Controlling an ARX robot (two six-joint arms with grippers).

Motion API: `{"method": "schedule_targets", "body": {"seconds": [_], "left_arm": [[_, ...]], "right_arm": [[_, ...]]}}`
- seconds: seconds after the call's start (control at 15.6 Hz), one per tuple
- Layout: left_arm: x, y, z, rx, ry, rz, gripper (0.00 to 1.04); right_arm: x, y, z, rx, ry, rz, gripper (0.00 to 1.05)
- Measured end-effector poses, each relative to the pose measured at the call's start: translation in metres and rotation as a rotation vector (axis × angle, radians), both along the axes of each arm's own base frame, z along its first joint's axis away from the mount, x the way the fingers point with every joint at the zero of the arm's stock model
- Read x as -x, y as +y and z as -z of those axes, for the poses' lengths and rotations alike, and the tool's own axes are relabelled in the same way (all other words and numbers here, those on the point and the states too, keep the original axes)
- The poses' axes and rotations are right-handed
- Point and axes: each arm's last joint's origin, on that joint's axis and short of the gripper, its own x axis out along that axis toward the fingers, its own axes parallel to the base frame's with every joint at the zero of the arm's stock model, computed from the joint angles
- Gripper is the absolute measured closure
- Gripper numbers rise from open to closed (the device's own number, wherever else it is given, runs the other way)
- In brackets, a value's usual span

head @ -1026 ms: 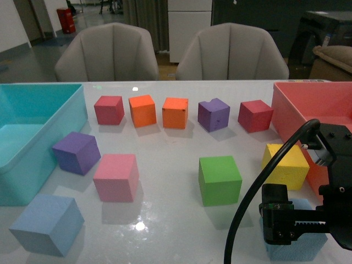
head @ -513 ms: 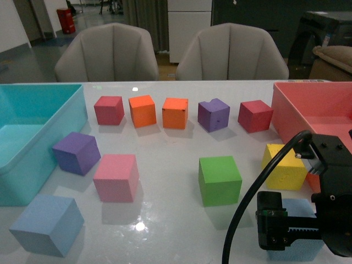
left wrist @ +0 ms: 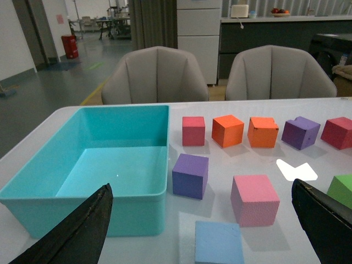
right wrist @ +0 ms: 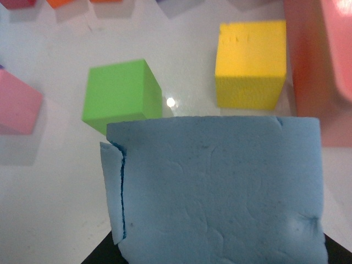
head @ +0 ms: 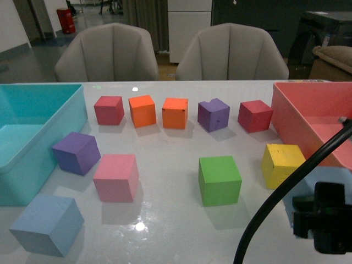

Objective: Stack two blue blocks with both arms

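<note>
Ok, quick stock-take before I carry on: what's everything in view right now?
Blue blocks: two, pale blue; near-left blue block on the table, held blue block in the right pincer.
Other cubes: nine on the table; red cubes two, orange cubes two, purple cubes two, pink cube, green cube, yellow cube.
Bins: two; teal bin left, red bin right.
Chairs: two, grey, behind the table.
Table: one, white.
Pincers: left pincer open; right pincer shut on the held blue block.
</note>
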Motion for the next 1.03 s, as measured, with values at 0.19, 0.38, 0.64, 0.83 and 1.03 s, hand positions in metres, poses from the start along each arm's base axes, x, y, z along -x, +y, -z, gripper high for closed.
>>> {"method": "schedule_targets", "body": {"seconds": [0.19,0.38,0.64,0.83,1.03], "left_arm": [[0.0,0.0,0.0,0.0,0.0,0.0,0.07],[0.0,0.0,0.0,0.0,0.0,0.0,0.07],[0.0,0.0,0.0,0.0,0.0,0.0,0.07],[0.0,0.0,0.0,0.0,0.0,0.0,0.07],[0.0,0.0,0.0,0.0,0.0,0.0,0.07]], "right_arm": [[-0.032,0.009,-0.03,0.011,-0.074,-0.018,0.59],[-0.088,0.03,-0.033,0.037,-0.046,-0.039,0.59],[-0.157,0.074,-0.03,0.062,-0.007,-0.095,0.59],[-0.188,0.104,-0.024,0.065,0.023,-0.138,0.59],[-0.207,0.136,-0.009,0.037,0.099,-0.168,0.59]]}}
